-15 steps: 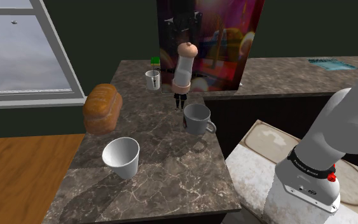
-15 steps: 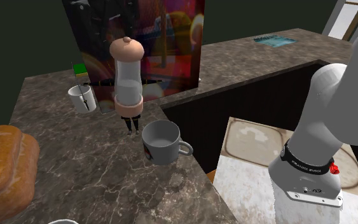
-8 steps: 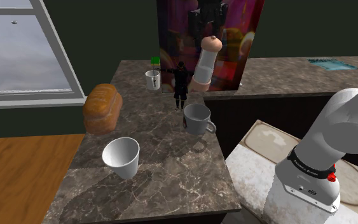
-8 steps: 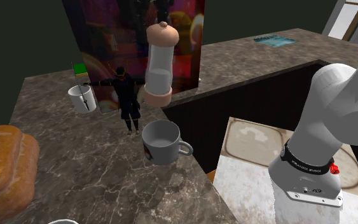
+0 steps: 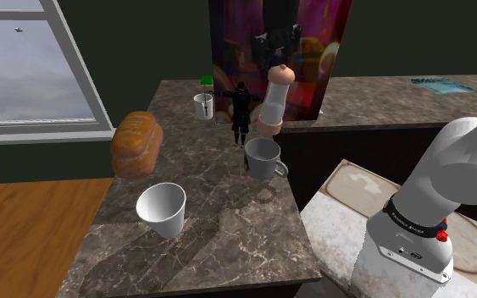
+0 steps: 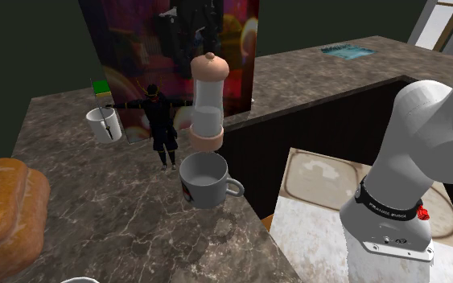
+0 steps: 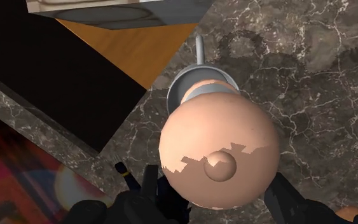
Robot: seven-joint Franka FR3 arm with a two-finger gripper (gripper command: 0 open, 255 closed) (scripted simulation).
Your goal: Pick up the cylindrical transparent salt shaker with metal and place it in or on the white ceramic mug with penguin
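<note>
The salt shaker (image 5: 273,102) has a clear body with a peach-coloured knob and base. It hangs slightly tilted in the air, its base just above the rim of a pale grey mug (image 5: 262,158) on the marble counter. My black gripper (image 5: 280,63) is shut on the shaker's top from above. In the second exterior view the shaker (image 6: 205,100) sits over the mug (image 6: 203,180), which has a dark mark on its side. In the wrist view the shaker's knob (image 7: 219,153) is clasped between my fingers (image 7: 152,191), and the mug's rim (image 7: 182,81) shows beyond it.
A dark figurine (image 5: 240,112) and a small white mug with a black mark (image 5: 203,106) stand behind the grey mug. A bread loaf (image 5: 136,144) and a tilted white cup (image 5: 163,208) lie toward the shoulder view's left. A colourful panel (image 5: 313,59) rises at the back.
The shaker went from above the figurine toward the shoulder view's right, rising, then came down to hang close over the grey mug. The gripper stayed shut on it.
</note>
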